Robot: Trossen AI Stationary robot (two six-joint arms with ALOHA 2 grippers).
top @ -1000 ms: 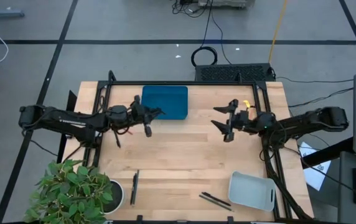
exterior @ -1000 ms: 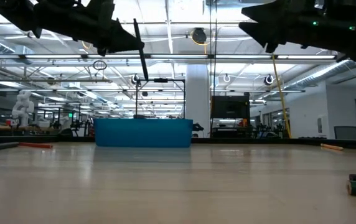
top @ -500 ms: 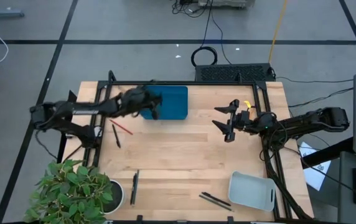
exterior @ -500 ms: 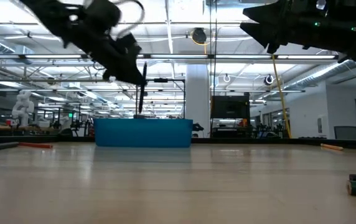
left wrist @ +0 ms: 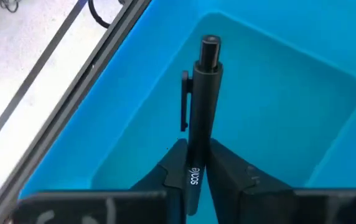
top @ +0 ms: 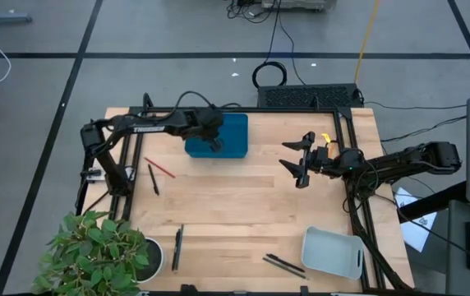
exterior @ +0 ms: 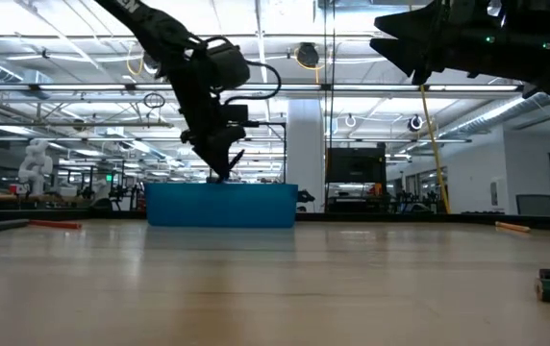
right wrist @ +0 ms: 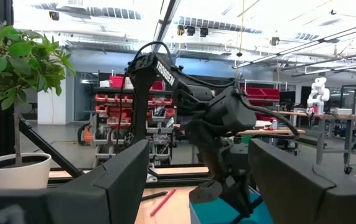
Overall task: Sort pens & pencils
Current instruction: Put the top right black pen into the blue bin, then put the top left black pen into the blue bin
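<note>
My left gripper (top: 213, 141) stands over the blue tray (top: 231, 131) at the table's far side and is shut on a black pen (left wrist: 200, 112). In the low view the left gripper (exterior: 222, 171) reaches down to the tray's rim (exterior: 221, 185), and the wall hides the pen's lower end. My right gripper (top: 301, 164) hovers open above the table's right half, holding nothing. A red pencil (top: 163, 168) and a dark stick (top: 152, 179) lie flat on the wood to the left. Another pen (top: 177, 247) and two more pens (top: 284, 265) lie near the near edge. My left gripper pinches the pen's printed barrel (left wrist: 192, 177) between its two fingers, coming from above and pointing down. The pen is tilted well over, with its clip and button end (left wrist: 209, 46) sticking out away from the fingers. I cannot tell whether the pen touches the tray floor.
A pale grey tray (top: 334, 252) sits at the near right corner, and a potted plant (top: 103, 255) at the near left. An orange stick (exterior: 512, 228) lies on the table far to the right in the low view. Bare wood (top: 235, 205) spans the middle.
My left gripper has carried the pen from over the bare wood toward the far edge, until it is over the blue tray. It has then sunk until the pen dips inside the tray. The pen has tilted over with the gripper.
</note>
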